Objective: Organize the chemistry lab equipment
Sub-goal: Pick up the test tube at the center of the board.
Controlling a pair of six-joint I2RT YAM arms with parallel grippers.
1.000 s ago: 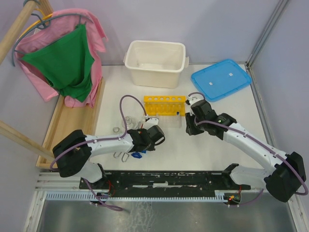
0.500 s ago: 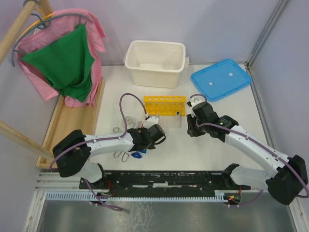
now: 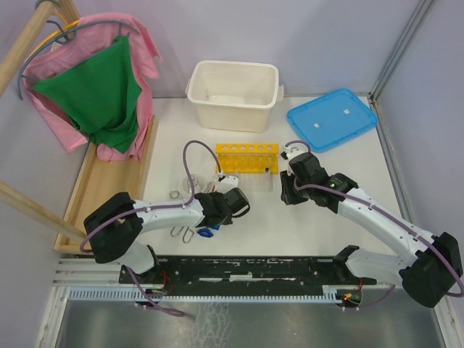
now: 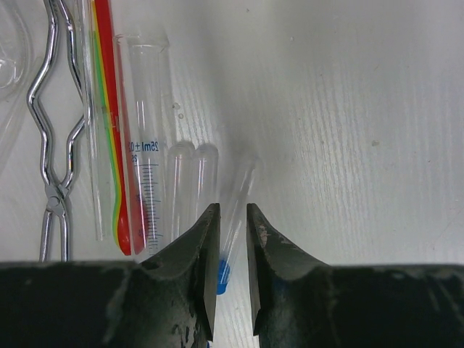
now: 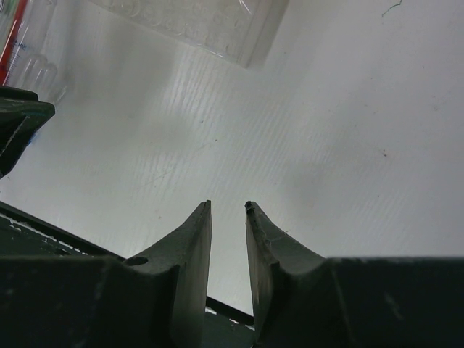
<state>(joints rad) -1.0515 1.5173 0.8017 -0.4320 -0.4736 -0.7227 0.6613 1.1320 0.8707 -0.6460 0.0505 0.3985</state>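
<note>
A small clear tube with a blue cap lies on the white table. My left gripper stands over it with its jaws narrowly apart, one on each side, and a gap shows beside the right jaw. To the left lie two more clear tubes, a graduated tube, a thin red rod and metal tongs. The yellow rack stands mid-table, and small glass flasks sit left of it. My right gripper is empty, with its jaws slightly apart over bare table.
A large white tub stands behind the rack and a flat blue lid lies at the back right. A clear plastic tray lies between the grippers. Pink and green clothes hang over a wooden frame at the left.
The left arm's elbow has shifted slightly to the right, while its gripper stays over the blue-capped tube. The right gripper has edged a little to the right.
</note>
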